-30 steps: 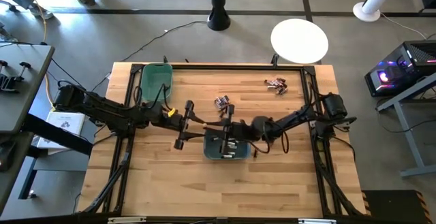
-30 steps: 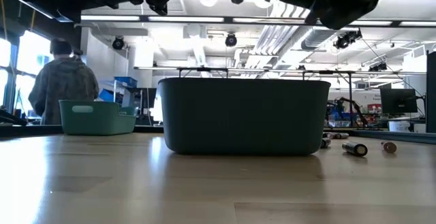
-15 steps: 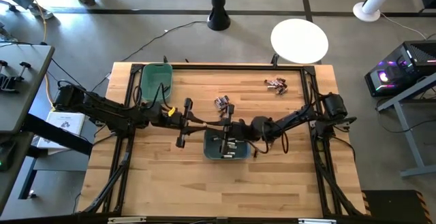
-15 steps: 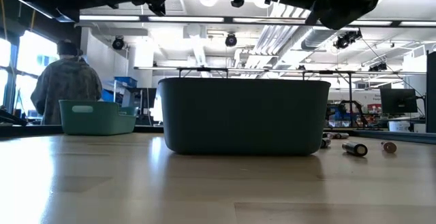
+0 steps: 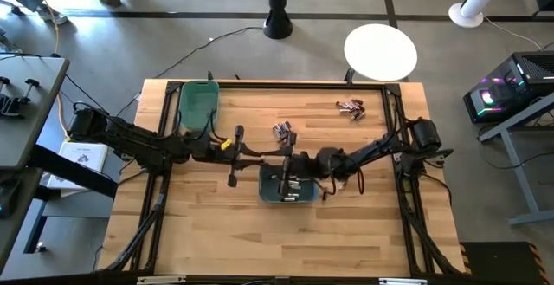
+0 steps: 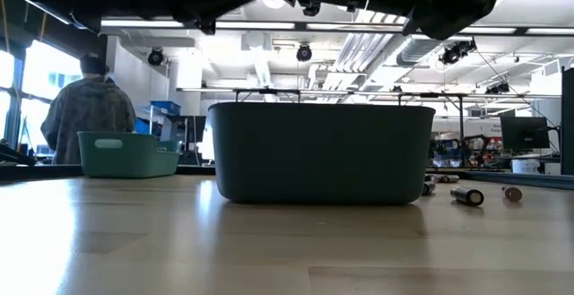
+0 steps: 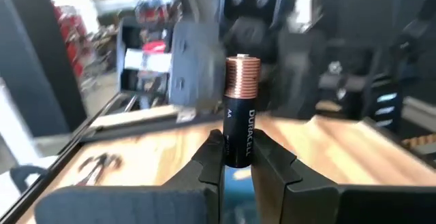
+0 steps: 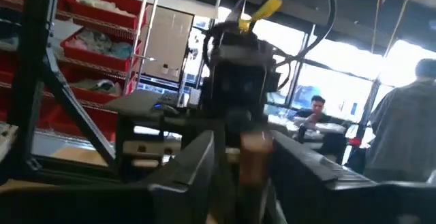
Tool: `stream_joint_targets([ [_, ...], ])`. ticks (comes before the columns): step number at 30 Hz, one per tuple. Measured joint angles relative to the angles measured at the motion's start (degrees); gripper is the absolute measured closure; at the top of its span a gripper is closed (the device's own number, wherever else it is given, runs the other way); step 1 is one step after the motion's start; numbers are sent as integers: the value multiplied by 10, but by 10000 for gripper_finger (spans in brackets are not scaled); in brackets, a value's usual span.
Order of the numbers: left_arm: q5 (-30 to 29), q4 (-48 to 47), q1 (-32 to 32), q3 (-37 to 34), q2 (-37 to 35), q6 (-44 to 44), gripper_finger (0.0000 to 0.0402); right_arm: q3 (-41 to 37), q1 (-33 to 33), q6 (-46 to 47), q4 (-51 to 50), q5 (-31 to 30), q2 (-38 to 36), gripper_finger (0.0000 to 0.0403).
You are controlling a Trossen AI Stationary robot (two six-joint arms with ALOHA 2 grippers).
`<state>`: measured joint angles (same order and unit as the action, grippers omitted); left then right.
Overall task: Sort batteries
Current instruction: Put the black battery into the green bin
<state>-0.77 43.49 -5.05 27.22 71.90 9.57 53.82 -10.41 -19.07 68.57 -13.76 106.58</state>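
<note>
Having closed: left gripper (image 7: 236, 166) around battery (image 7: 240, 112)

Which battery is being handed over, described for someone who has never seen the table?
Find the dark teal bin near the table's middle. Just above its far edge the two grippers meet, and the left gripper pinches one battery upright: black body, copper top, marked AA, unlike the loose batteries lying on the wood.

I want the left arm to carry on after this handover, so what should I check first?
1. Left gripper shut on the battery: ok.
2. Battery label readable, AA: ok.
3. Right gripper open: ok, gaps show beside the battery.
4. Right gripper backed away: not ok, its fingers flank the battery.
5. Green bin open-topped, on the table: ok.
6. What the dark bin holds: several loose batteries.
</note>
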Motion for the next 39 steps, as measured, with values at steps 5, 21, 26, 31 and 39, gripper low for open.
stream_joint_targets([
  [5,-57,-58,1,0,0,-7,368,0,-11,-84,7,-9,-24,235],
  [21,-301,-717,316,205,-107,-121,368,0,-159,-205,-150,-332,-106,231],
  [26,-216,-836,446,246,-36,-136,368,0,-177,-169,-191,-338,-106,231],
  [31,-175,-858,534,246,52,-120,368,0,-195,-188,-199,-374,-106,231],
  [39,-116,-890,586,245,148,-109,368,0,-208,-222,-199,-424,-106,231],
])
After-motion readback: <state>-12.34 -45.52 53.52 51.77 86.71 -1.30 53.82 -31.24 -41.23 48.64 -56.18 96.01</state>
